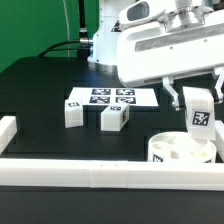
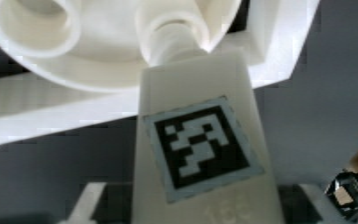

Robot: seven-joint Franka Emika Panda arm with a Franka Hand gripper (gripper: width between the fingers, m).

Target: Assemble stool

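Nearest in the exterior view runs the front rail (image 1: 90, 178), and just behind it, toward that view's right, sits the round seat (image 1: 180, 152) with its sockets facing up. Right above the seat hangs the held leg (image 1: 198, 118), tilted, its long axis slanting down from the jaws to a socket. The wrist view puts its tip at the seat, perhaps touching. The gripper (image 1: 196, 92) pinches this leg near its top. Farther back, well clear of the path, stand the left spare leg (image 1: 75, 110) and the right spare leg (image 1: 115, 117), then the marker board (image 1: 110, 97)
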